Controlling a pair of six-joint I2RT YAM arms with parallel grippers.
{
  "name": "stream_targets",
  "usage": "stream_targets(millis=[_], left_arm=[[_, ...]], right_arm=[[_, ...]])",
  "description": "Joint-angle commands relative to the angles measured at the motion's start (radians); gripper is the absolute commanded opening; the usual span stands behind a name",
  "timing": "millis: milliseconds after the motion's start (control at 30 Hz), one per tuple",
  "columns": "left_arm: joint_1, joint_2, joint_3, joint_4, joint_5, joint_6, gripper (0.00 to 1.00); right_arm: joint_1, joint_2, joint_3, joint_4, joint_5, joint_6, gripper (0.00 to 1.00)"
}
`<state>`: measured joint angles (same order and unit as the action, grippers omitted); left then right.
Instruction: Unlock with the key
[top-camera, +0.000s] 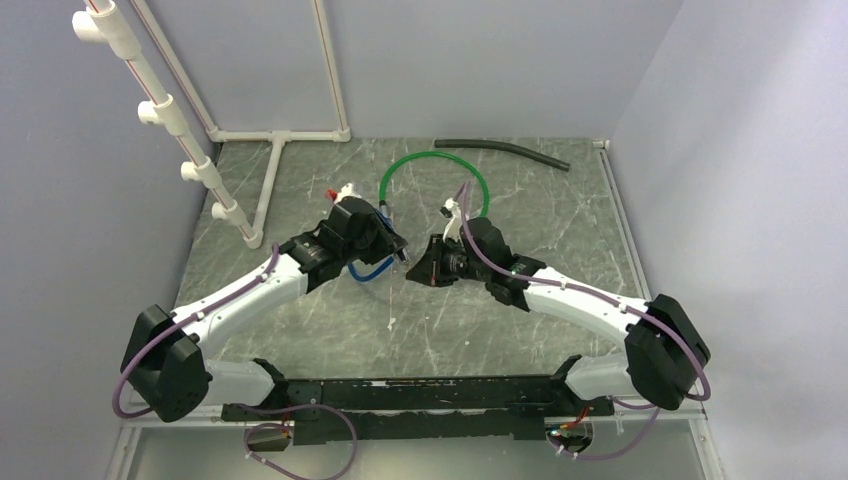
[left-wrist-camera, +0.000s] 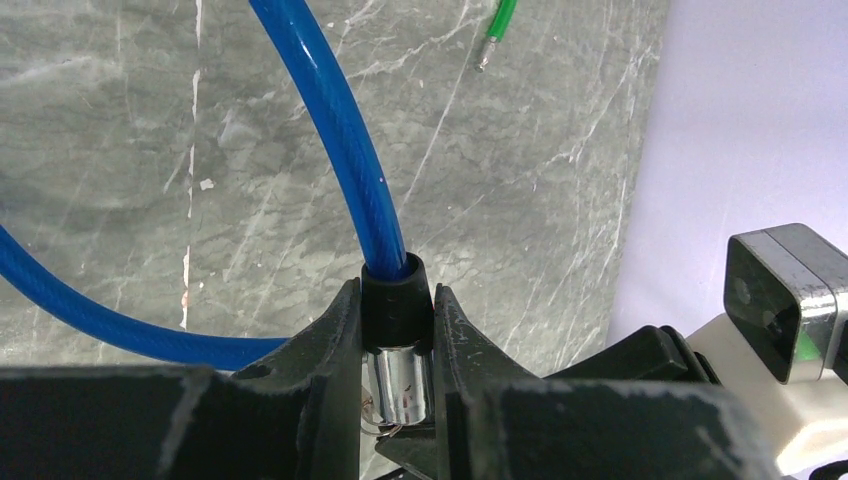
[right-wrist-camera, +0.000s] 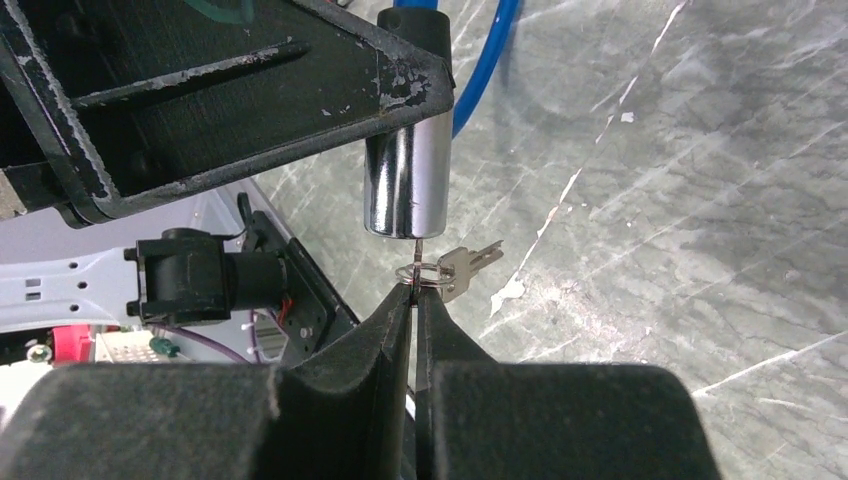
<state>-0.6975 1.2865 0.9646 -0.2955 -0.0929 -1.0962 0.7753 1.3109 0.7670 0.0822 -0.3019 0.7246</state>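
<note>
Pale lilac walls (top-camera: 700, 80) box in a grey marbled worktop (top-camera: 560, 210). White pipe frame (top-camera: 160, 105) at the far-left corner, black hose (top-camera: 500, 148) along the far edge, green cable loop (top-camera: 434, 157) just nearer.

Mid-worktop, raised off the surface: left fingers (left-wrist-camera: 330, 340) clamped on the lock barrel (right-wrist-camera: 405, 190) of the blue cable (left-wrist-camera: 330, 110). Right fingers (right-wrist-camera: 385, 330) pinched almost fully closed on the key (right-wrist-camera: 417, 250), which is edge-on, tip apparently in the barrel's end. Spare key (right-wrist-camera: 465, 262) dangles beside.

Step judged: key seated, not yet turned. Next move: rotate right wrist about the barrel axis while the left holds firm.
</note>
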Motion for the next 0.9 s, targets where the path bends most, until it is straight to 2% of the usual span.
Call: stream_targets(millis=[0,300,433,533,667,867], left_arm=[[-0.003,-0.024,0.01,0.078,0.052,-0.016,0.0],[-0.013,-0.03,0.001,0.067,0.071,-0.014,0.0],[-0.022,-0.03,-0.01,0.077,0.084,-0.022,0.0],[-0.036,-0.022,-0.015,0.074,0.084,-0.022,0.0],[-0.043,-0.03,-0.043,0.095,0.078,-0.027,0.0],[-0.043,-0.036,-0.036,0.107,0.069,-0.008,0.0]], right_arm=[[0.0,0.009,0.073,0.007,0.079,-0.038,0.06],[0.0,0.018,0.174,-0.113,0.178,-0.208,0.01],[-0.001,0.02,0.17,-0.054,0.095,-0.266,0.01],[0.017,0.01,0.192,-0.062,0.118,-0.326,0.0],[-0.011,-0.013,0.175,-0.035,0.052,-0.294,0.0],[-0.071,-0.001,0.156,-0.065,0.102,-0.217,0.0]])
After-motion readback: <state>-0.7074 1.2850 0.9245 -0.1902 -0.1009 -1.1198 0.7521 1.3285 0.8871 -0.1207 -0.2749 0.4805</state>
